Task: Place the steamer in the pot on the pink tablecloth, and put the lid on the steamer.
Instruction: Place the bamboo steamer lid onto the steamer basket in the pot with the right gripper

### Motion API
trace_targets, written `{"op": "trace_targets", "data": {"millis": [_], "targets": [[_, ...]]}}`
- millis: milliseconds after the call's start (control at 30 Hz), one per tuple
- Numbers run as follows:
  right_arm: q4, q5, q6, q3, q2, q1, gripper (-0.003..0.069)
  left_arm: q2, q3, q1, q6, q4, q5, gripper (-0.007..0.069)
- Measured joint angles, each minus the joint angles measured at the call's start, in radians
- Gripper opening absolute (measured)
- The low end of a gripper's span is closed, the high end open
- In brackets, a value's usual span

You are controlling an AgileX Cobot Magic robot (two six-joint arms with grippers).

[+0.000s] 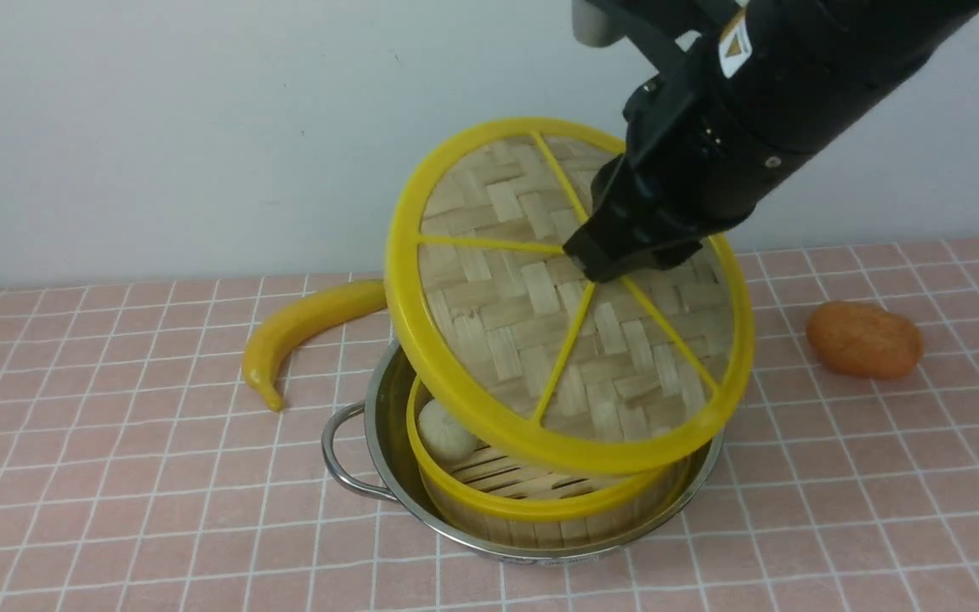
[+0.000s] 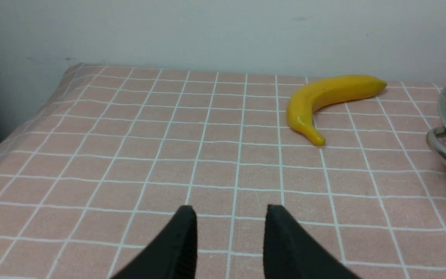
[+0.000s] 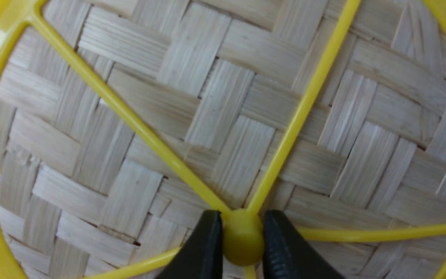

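The steel pot (image 1: 375, 425) stands on the pink tablecloth (image 1: 116, 476) with the yellow-rimmed steamer (image 1: 532, 497) inside it, a pale bun (image 1: 445, 429) showing on its slats. The woven lid (image 1: 532, 340) hangs tilted over the steamer, its low edge down by the steamer's rim. My right gripper (image 1: 604, 263) is shut on the lid's centre knob (image 3: 242, 236), one finger on each side. My left gripper (image 2: 230, 224) is out of the front view; in its wrist view it stands open above bare cloth, nothing between its fingers, with the pot's handle (image 2: 439, 149) off to one side.
A yellow toy banana (image 1: 307, 327) lies on the cloth just left of the pot. An orange lumpy object (image 1: 863, 338) sits at the right. A pale wall closes the back of the table, and the cloth's left edge (image 2: 58, 89) drops away.
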Motion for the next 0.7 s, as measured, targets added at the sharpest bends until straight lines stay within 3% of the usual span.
{"op": "trace_targets", "data": {"millis": [100,267,700], "targets": [[-0.027,0.006,0.015,0.168,-0.082,0.000,0.0148,0.000,0.000,0.000,0.000,0.000,0.000,0.0243],[-0.024,0.027,0.022,0.228,-0.140,0.000,0.0148,0.000,0.000,0.000,0.001,0.000,0.000,0.0243],[0.003,0.014,-0.025,-0.070,0.119,0.000,0.0148,0.000,0.000,0.000,0.001,0.000,0.000,0.0243]]}}
